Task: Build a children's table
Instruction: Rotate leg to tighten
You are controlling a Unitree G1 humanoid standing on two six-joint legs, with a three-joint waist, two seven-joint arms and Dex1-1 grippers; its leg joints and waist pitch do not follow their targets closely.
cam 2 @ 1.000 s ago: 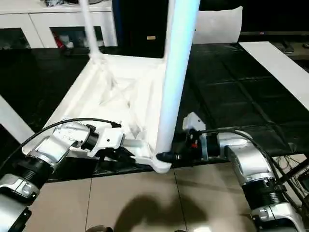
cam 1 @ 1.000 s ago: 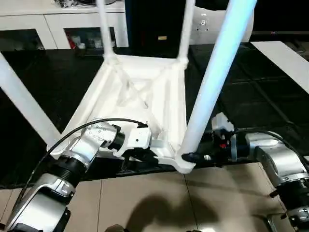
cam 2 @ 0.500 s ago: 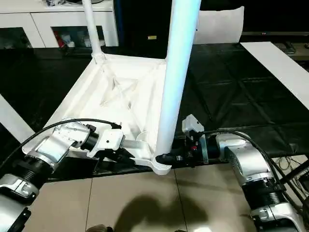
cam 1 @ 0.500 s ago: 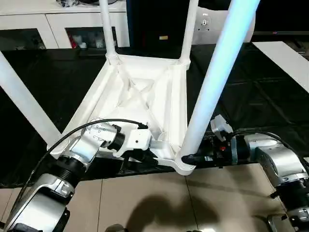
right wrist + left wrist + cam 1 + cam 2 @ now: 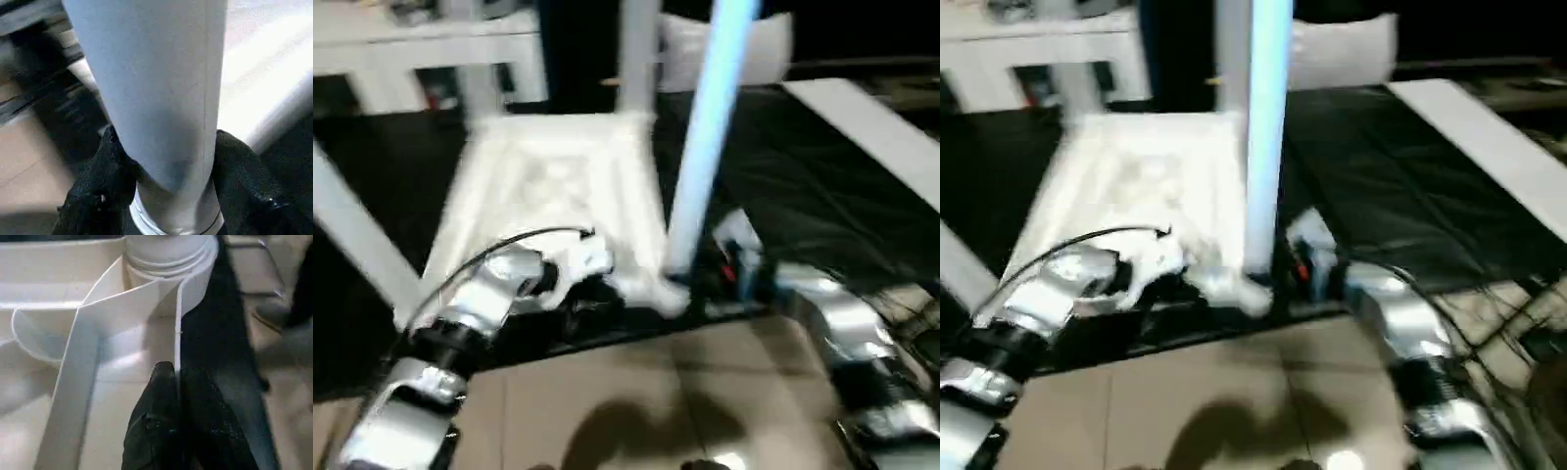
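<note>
The children's table (image 5: 558,186) is lying upside down on a black mat (image 5: 822,186), its ribbed underside facing up and its legs rising from the corner sockets. The near edge of the table top is sitting close to where the mat is meeting the tan floor (image 5: 636,401).

The left end effector (image 5: 178,382) is pinching the thin near rim of the table top, its two black fingers (image 5: 156,421) pressed together on either side of the white wall, just beside the near right corner socket (image 5: 166,254).

The right end effector (image 5: 164,161) is gripping the near right leg (image 5: 710,137) low down, just above that socket; one black finger (image 5: 98,181) is lying against each side of the tube. This leg is standing nearly upright.

Another leg (image 5: 357,230) is slanting away at the left. A white cabinet (image 5: 421,59) is standing beyond the mat.
</note>
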